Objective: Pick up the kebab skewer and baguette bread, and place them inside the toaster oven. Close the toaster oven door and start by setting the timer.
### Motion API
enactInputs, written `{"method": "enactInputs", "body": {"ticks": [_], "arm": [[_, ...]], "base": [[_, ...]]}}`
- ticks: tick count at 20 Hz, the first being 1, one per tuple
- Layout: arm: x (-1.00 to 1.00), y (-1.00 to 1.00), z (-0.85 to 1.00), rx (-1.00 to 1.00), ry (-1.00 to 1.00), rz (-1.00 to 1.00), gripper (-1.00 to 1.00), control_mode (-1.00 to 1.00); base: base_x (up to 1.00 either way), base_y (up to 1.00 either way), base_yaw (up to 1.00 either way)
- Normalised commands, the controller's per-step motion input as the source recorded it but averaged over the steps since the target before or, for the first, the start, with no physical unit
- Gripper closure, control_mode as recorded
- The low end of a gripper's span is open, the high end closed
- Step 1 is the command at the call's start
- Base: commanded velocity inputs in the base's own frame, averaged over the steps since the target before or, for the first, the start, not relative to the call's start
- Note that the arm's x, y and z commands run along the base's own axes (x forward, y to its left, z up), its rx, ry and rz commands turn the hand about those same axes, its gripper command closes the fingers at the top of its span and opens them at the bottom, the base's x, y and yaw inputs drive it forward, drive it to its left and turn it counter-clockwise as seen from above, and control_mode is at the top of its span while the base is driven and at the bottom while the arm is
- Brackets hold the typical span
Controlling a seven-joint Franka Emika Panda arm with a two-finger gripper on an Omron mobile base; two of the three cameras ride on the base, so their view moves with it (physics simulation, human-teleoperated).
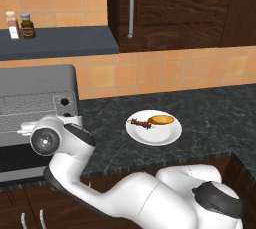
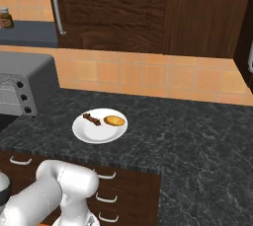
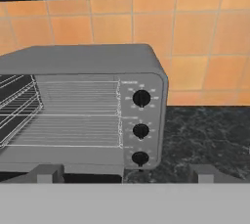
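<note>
the toaster oven [image 3: 83, 110] is seen at the left end of the dark counter [image 1: 210, 113], its wire rack exposed and three black knobs [image 3: 140, 130] stacked on its right side. the gripper [image 3: 127, 173] is held wide apart, empty, just in front of the oven. further right, a white plate [image 1: 165, 135] carries the kebab skewer [image 1: 141, 123] on the left and the baguette bread [image 1: 162, 120] just beside it on the right.

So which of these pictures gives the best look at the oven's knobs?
The hand view: all three knobs sit head-on down the oven front, large and clear. The right base view shows them small and at an angle at its left edge. In the left base view the arm covers part of that panel.
</note>
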Motion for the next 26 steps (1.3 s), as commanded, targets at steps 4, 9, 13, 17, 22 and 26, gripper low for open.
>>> {"method": "enactInputs", "body": {"ticks": [4,9,13,17,22,26], "arm": [[0.05,0.83,0.00,0.01,0.00,0.02,-1.00,-1.00],[0.39,0.19,-0.06,0.01,-0.01,0.03,-1.00,-1.00],[0.71,0.00,-0.12,0.03,-0.05,0.00,-1.00,-1.00],[0.32,0.37,-0.31,0.00,-0.05,0.00,-1.00,-1.00],[0.24,0.39,-0.04,0.01,0.00,0.01,-1.00,-1.00],[0.51,0.00,-0.11,0.01,-0.01,0.00,-1.00,-1.00]], "base": [[0.00,0.00,0.00],[0.00,0.00,0.00],[0.00,0.00,0.00],[0.00,0.00,0.00],[0.00,0.00,0.00],[0.00,0.00,0.00]]}}
